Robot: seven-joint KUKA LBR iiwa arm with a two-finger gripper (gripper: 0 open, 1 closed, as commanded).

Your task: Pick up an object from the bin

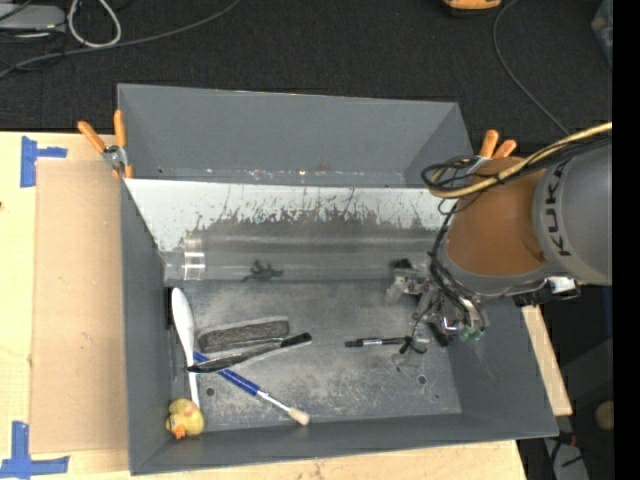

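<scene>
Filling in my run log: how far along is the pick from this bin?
Done: the pincer is down near the floor of the grey metal bin, right side. In hand: it is at the end of the thin black pen; no grip is visible. The white plastic spoon and yellow rubber duck lie at left. Left: grasping and lifting.

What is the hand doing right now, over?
Hand low at right of bin. Small black pen lies beside it, toward the middle. Spoon and duck far off at the other side.
</scene>
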